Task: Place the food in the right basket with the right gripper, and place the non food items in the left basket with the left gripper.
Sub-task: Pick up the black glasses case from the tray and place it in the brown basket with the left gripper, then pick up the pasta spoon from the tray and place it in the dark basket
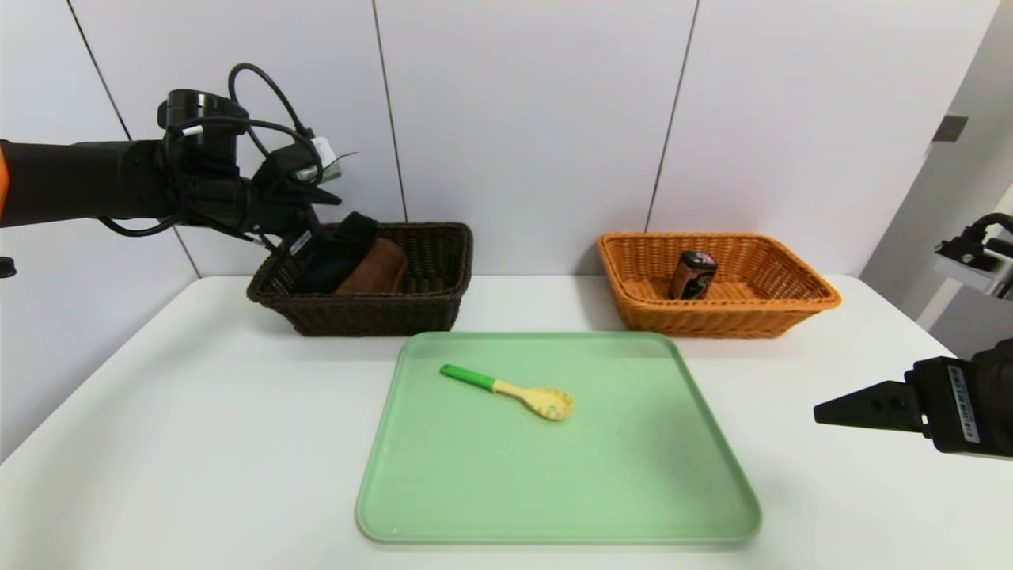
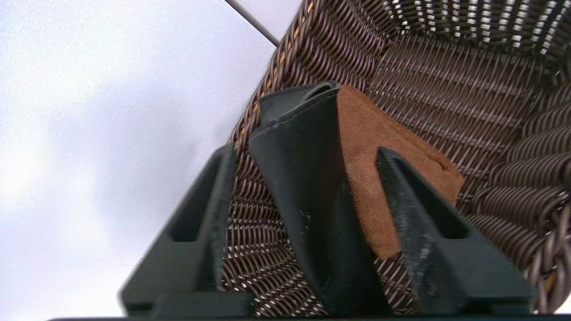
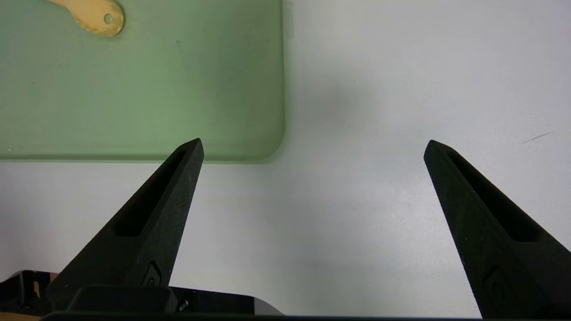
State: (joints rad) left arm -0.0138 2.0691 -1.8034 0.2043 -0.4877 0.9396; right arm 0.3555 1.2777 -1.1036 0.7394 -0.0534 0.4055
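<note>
1. Left wrist view: left gripper (image 2: 303, 187) fingers (image 2: 415, 214) parted, w/ the black pouch (image 2: 308, 187) standing between them. Gaps visible on both sides of the pouch near the tips; can't tell if the pads touch it lower down.
2. Pouch leans against the brown towel (image 2: 383, 169); both inside the left basket (image 2: 446, 80), at its left end.
3. Head view: left gripper (image 1: 313, 237) sits over the left rim of the left basket (image 1: 427, 305), pointing down and to the right; pouch (image 1: 340, 249) and towel (image 1: 376, 269) poke above the rim.
4. Pasta spoon (image 1: 514, 389) lies flat on the green tray (image 1: 475, 491), green handle toward the left basket, yellow head toward tray centre. Not in any basket.
5. Food (image 1: 693, 275) stands tilted inside the right basket (image 1: 791, 305), near its middle.
6. Baskets are side by side behind the tray, well apart, on the white table (image 1: 158, 443).
7. Right wrist view: right gripper (image 3: 312, 147) fingers (image 3: 169, 191) spread wide, nothing between them; over bare table beside the tray's corner (image 3: 250, 111). Spoon head (image 3: 96, 15) just in view.
8. Head view: right gripper (image 1: 859, 412) parked at the right edge, clear of everything.
</note>
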